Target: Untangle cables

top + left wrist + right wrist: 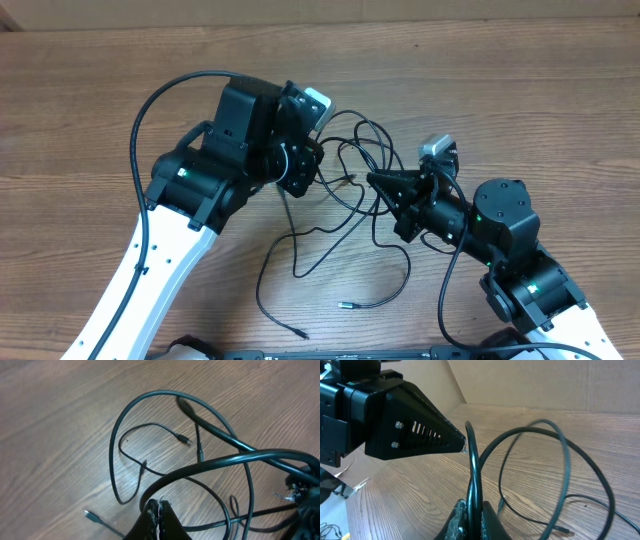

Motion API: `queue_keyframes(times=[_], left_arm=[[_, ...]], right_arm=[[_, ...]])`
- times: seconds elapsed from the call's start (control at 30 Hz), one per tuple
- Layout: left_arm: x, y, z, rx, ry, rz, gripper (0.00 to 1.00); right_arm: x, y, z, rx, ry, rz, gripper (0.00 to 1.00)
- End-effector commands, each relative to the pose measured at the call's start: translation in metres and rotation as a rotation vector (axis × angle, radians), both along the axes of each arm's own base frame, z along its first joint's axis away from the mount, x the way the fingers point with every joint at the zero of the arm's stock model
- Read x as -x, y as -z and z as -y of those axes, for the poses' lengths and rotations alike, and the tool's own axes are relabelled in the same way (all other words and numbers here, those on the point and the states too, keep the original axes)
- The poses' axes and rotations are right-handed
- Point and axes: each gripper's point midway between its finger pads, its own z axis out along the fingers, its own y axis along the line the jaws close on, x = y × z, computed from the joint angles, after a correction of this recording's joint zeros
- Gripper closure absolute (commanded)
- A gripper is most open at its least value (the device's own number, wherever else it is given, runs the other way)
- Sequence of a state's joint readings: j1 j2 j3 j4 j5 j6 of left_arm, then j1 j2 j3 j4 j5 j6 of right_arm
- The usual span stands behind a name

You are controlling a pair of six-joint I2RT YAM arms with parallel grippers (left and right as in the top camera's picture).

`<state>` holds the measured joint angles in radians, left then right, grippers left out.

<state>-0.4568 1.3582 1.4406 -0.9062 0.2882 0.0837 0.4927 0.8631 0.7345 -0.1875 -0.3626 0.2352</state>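
Two thin black cables (345, 215) lie in crossed loops on the wooden table between my arms. My left gripper (316, 151) is shut, and a cable (220, 462) arcs away from its fingertips (159, 505). My right gripper (375, 181) is shut on a cable (474, 470) that rises straight out of its jaws (474, 510). The left fingertip (463, 446) sits right beside that strand. Loose plug ends lie on the table: one silver-tipped (345, 303), one further forward (303, 336). They also show in the left wrist view (186, 440) (91, 515).
The thick black cable (150, 110) fixed to my left arm loops over the table at the left. The table's back edge runs along the top. A cardboard wall (545, 382) stands behind the table.
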Motion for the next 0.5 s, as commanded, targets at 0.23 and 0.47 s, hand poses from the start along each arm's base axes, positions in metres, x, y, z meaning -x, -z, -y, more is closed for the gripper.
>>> queue_keyframes(times=[0.23,0.47], left_arm=[[-0.006,-0.014,0.011,-0.133,0.3,0.272,0.88],[0.005,-0.017,0.026,-0.102,0.457,0.329,0.68]], right_arm=[[0.005,-0.01,-0.001,-0.015,-0.017,0.02,0.96],[0.015,-0.012,-0.009,-0.031,-0.089,0.014,0.95]])
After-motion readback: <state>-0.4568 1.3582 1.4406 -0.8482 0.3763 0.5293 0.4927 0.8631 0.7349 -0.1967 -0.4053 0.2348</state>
